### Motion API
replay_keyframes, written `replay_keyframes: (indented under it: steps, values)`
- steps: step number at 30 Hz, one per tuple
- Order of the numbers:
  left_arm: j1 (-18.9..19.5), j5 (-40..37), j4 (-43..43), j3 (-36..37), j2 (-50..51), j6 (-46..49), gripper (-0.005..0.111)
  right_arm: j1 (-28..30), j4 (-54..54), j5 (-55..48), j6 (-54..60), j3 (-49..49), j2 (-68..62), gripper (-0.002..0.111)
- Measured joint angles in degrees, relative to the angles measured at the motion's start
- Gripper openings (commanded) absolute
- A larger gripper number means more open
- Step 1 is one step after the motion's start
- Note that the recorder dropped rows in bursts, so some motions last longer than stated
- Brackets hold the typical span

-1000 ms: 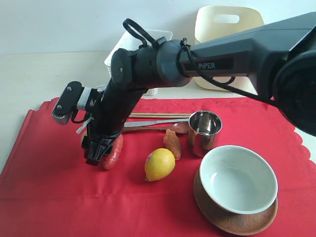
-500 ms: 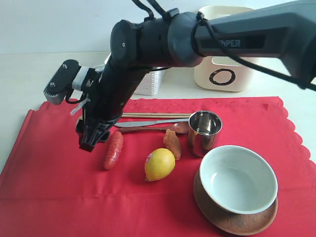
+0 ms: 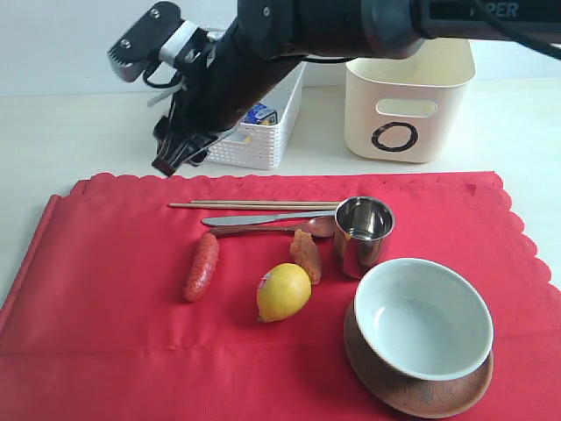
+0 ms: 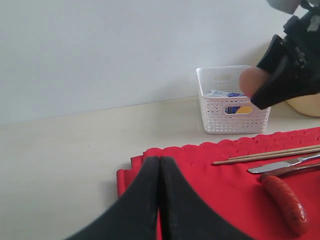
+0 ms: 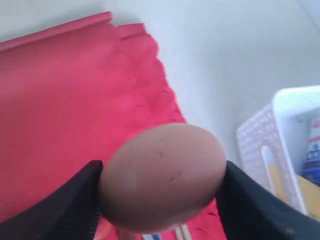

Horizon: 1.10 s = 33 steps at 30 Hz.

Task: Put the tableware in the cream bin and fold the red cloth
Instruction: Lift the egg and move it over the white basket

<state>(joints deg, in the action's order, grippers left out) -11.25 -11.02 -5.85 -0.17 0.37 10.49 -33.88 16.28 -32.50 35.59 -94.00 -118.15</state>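
The red cloth (image 3: 105, 289) is spread flat over the desk (image 3: 70, 132), and everything yet to be sorted is carried on it. Behind its far edge the cream bin (image 3: 408, 105) is stood. Its inside is hidden in every view, so whether anything lies in it cannot be told. Beside it stands the white perforated basket (image 3: 263, 140), in which a blue and yellow carton (image 4: 220, 93) is seen.

All the tableware is found on the cloth. The pale bowl (image 3: 423, 317) is seated in the wooden plate (image 3: 412, 395), with the steel cup (image 3: 362, 232) upright just beside them. The chopsticks (image 3: 254, 204), knife (image 3: 263, 218) and spoon (image 3: 289, 229) are laid side by side.

The left hand (image 4: 159, 200) is pressed together, empty, near the cloth's corner. The right hand (image 3: 181, 149) is raised near the basket, and an egg (image 5: 162, 170) is pinched between its jaws. The egg is probably meant for the basket. It should be carried over the rim, lowered inside clear of the carton, and released only there, since it is fragile and would roll.
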Motion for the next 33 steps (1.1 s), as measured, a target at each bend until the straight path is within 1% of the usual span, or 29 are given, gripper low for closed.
replay_keyframes:
  steps: [6,10,17,26,33]
  values:
    - [0.0,0.0,0.0,0.0,0.0,0.0,0.001,4.8,-0.1,5.8,-3.3,0.0,0.0,0.000]
    - [0.0,0.0,0.0,0.0,0.0,0.0,0.001,6.6,0.5,10.1,-3.8,0.0,-0.7,0.000]
    - [0.0,0.0,0.0,0.0,0.0,0.0,0.001,9.4,4.6,17.5,-3.9,0.0,-4.9,0.000]
    - [0.0,0.0,0.0,0.0,0.0,0.0,0.001,10.3,5.8,24.9,-6.9,-4.1,-10.8,0.000]
    - [0.0,0.0,0.0,0.0,0.0,0.0,0.001,10.3,6.1,29.5,-7.5,-4.3,-13.9,0.000]
